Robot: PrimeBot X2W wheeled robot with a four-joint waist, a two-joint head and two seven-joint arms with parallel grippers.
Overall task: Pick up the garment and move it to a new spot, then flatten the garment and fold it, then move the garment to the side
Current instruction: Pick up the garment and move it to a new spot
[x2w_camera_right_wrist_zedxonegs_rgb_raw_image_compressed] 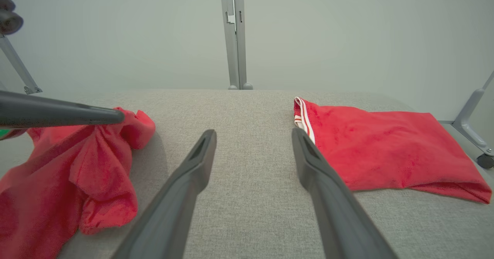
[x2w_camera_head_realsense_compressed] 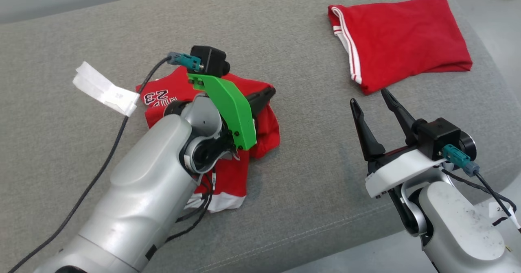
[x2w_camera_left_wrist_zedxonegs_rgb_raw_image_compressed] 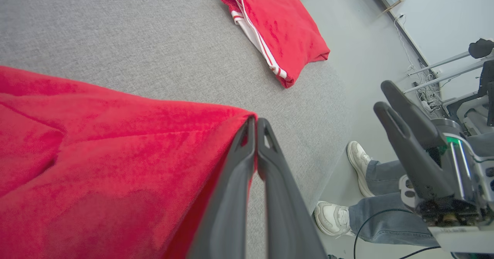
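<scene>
A crumpled red garment (x2w_camera_head_realsense_compressed: 266,124) with a white "23" lies left of centre on the grey cushion (x2w_camera_head_realsense_compressed: 309,183). My left gripper (x2w_camera_head_realsense_compressed: 269,92) is shut on a bunched edge of it. In the left wrist view the closed fingertips (x2w_camera_left_wrist_zedxonegs_rgb_raw_image_compressed: 256,122) pinch the red garment's corner (x2w_camera_left_wrist_zedxonegs_rgb_raw_image_compressed: 96,154). In the right wrist view that gripper (x2w_camera_right_wrist_zedxonegs_rgb_raw_image_compressed: 115,116) holds the garment (x2w_camera_right_wrist_zedxonegs_rgb_raw_image_compressed: 77,166) raised in a peak. My right gripper (x2w_camera_head_realsense_compressed: 368,97) stands open with nothing between its fingers (x2w_camera_right_wrist_zedxonegs_rgb_raw_image_compressed: 253,133), over bare cushion just in front of a second, folded red piece (x2w_camera_head_realsense_compressed: 403,37).
The folded red piece with white stripes (x2w_camera_right_wrist_zedxonegs_rgb_raw_image_compressed: 386,147) (x2w_camera_left_wrist_zedxonegs_rgb_raw_image_compressed: 278,27) lies at the cushion's far right. A white paper tag (x2w_camera_head_realsense_compressed: 106,90) hangs on my left arm's cable. A person's feet in white shoes (x2w_camera_left_wrist_zedxonegs_rgb_raw_image_compressed: 359,162) stand on the floor beside the cushion's edge.
</scene>
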